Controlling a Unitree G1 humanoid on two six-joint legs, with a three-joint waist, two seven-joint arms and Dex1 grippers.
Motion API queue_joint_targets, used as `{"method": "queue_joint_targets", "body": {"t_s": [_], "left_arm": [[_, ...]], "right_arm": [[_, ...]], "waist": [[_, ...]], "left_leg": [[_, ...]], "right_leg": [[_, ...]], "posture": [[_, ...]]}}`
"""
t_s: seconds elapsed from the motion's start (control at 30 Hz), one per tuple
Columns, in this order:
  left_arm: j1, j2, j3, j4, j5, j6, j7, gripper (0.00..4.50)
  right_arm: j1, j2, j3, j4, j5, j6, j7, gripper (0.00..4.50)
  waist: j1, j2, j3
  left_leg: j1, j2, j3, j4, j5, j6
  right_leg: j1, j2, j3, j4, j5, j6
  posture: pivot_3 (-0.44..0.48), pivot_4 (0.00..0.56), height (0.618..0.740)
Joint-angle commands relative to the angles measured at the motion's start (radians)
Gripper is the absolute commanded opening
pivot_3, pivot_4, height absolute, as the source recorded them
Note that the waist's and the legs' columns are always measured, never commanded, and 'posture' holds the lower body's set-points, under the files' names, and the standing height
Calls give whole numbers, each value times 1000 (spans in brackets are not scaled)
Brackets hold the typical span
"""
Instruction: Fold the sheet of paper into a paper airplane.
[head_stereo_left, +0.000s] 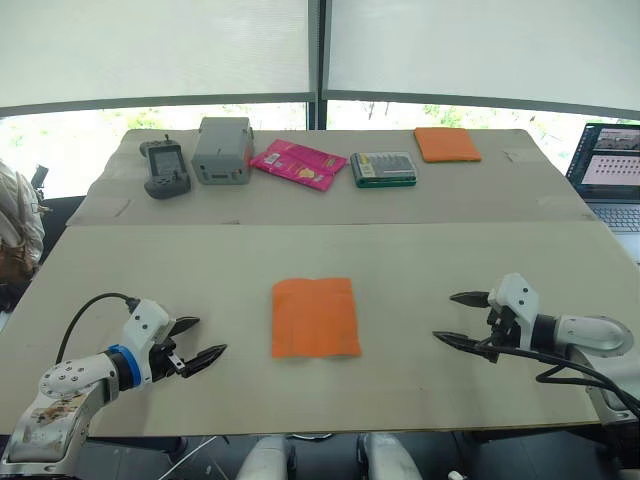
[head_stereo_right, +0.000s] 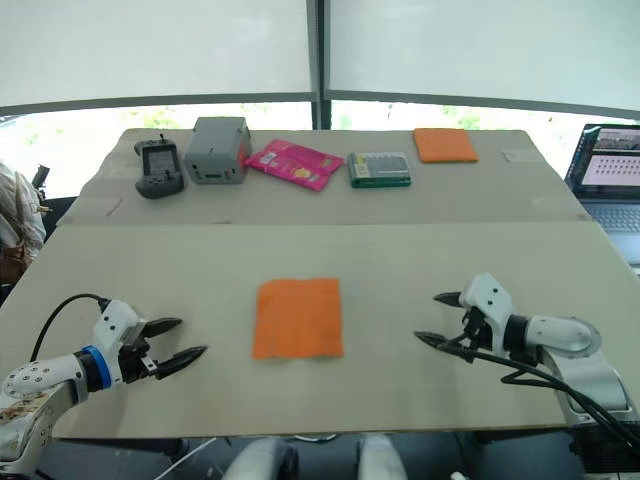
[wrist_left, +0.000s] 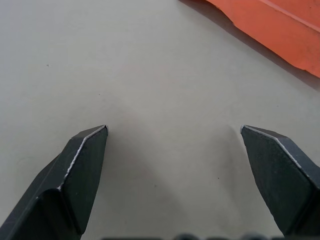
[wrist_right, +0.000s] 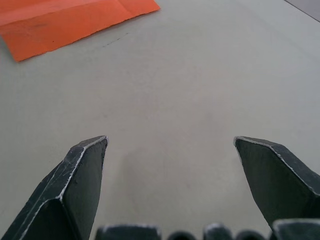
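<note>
1. Nearest the camera, the left tool (head_stereo_left: 198, 339) rests low over the near edge of the worktop (head_stereo_left: 420, 270), its two black pointed fingers spread apart with nothing between them and aimed toward the centre.
2. Across from it, the right tool (head_stereo_left: 463, 319) sits at the same depth, its fingers likewise spread wide and empty, tips turned inward toward the middle.
3. Between the two tools, well apart from each, the sheet of paper (head_stereo_left: 315, 317) lies flat on the worktop: thin, bright orange, close to square and slightly longer front to back, its sides running roughly parallel to the worktop's edges.
4. Faint crease lines cross the sheet, and in the left wrist view its near border (wrist_left: 280, 30) lifts a little off the surface and casts a narrow shadow.
5. The worktop is a matte, pale beige board, with bare surface open on every side of the sheet and a seam running across behind it.
6. Along the far side stand a grey handheld controller (head_stereo_left: 165, 168), a grey box (head_stereo_left: 222, 150), a glossy pink packet (head_stereo_left: 297, 164), a green-edged case (head_stereo_left: 383, 169) and a thicker orange pad (head_stereo_left: 446, 144).
7. A laptop (head_stereo_left: 610, 175) with a lit screen sits off the worktop's right end.
</note>
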Motion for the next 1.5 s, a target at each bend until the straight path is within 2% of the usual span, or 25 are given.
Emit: {"method": "queue_joint_targets", "body": {"t_s": [0.03,0.17,0.3,0.37,0.47,0.63,0.77,0.83,1.1,1.33,1.5], "left_arm": [[-19,29,6,-37,-59,60,-47,4500],[-104,107,-25,-93,-105,106,-136,4500],[-183,111,-57,-115,-125,118,-157,3460],[-234,111,-92,-117,-119,116,-170,2665],[-293,106,-149,-113,-103,109,-189,1631],[-385,61,-257,-86,-65,85,-195,0],[-460,24,-394,-11,55,44,-194,0],[-487,4,-440,27,101,19,-190,0],[-493,-55,-568,156,242,-61,-198,0],[-489,-49,-599,188,303,-49,-186,0],[-480,-49,-596,185,310,-44,-184,0]], "right_arm": [[1,-21,-51,-69,35,19,-2,4471],[-14,-63,-54,-183,79,134,7,4471],[-27,-92,-21,-278,101,221,9,4500],[-49,-91,-1,-325,118,278,-3,4500],[-92,-77,30,-362,126,344,-28,3657],[-129,-56,115,-388,82,358,-57,1947],[-145,-20,207,-334,-16,328,-113,543],[-156,-1,237,-309,-49,323,-129,27],[-269,97,337,-204,-138,322,-161,27],[-375,188,438,-8,-257,176,-159,27],[-393,259,440,64,-230,128,-117,27]], "waist": [[0,0,0],[3,0,0],[4,0,0],[4,0,1],[0,0,1],[2,-1,1],[5,-1,1],[5,-1,1],[-3,-1,1],[-4,0,1],[-8,0,-1]], "left_leg": [[0,0,0,0,0,0],[-1,0,-1,1,0,0],[-1,0,-1,0,0,0],[-2,0,0,0,0,0],[-2,0,0,1,0,0],[-3,0,-1,1,0,0],[-3,-1,0,1,0,0],[-3,-2,0,2,0,0],[-4,-1,0,2,0,0],[0,-2,0,2,0,0],[4,-1,0,2,0,0]], "right_leg": [[0,0,0,0,0,0],[-1,0,0,1,0,0],[0,0,0,0,0,0],[-1,1,0,0,0,0],[-1,1,0,0,0,0],[-1,1,0,0,0,0],[-1,1,-1,0,0,0],[-1,1,-1,0,0,0],[-2,2,-1,1,0,0],[1,2,0,1,0,0],[4,2,0,2,0,0]], "posture": [[0,150,740],[0,150,740],[0,150,740],[0,150,740],[0,150,740],[0,150,740],[0,150,740],[0,150,740],[0,150,740],[0,150,740],[0,150,740]]}}
